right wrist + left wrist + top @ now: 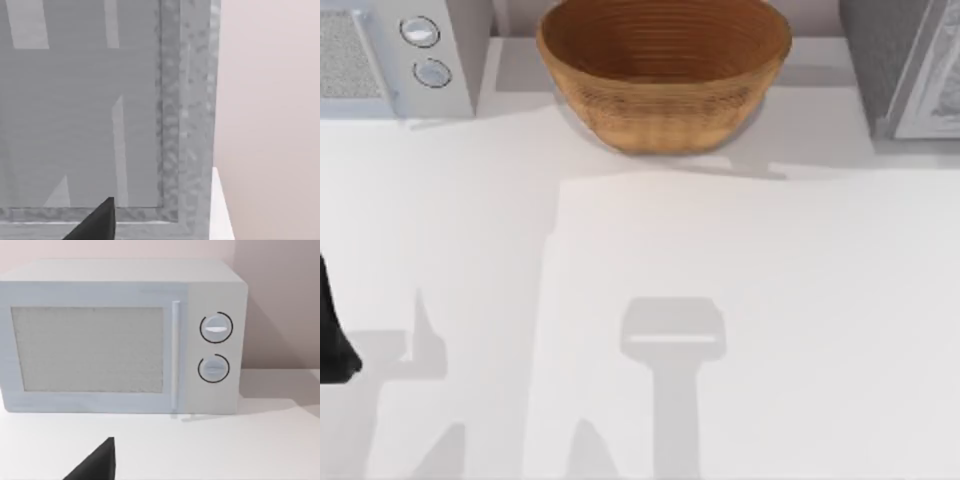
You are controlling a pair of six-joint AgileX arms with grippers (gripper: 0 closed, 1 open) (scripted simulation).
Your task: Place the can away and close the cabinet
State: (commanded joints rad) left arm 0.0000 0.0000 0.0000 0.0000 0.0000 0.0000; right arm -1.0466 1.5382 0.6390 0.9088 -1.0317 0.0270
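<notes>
**Working at the cabinet, can's whereabouts unclear**

Hovering the right gripper point(95, 222) right up against the grey speckled cabinet point(905, 70), facing its frame and flat panel. Not being able to tell whether that gripper is released, clenched or carrying anything.

Parking the left arm point(332, 335) at 9 o'clock on the table point(770, 300), with the left gripper point(95, 465) looking at the microwave point(400, 60) at 11 o'clock. Not being able to tell its state either.

Placing the cabinet at about 1 o'clock, with the wicker basket point(665, 70) at 12. Not being able to tell where the can lies or how its long axis runs.

Judging the right arm far nearer the cabinet, so probably leaving both the stowing and the closing push to that side.
</notes>
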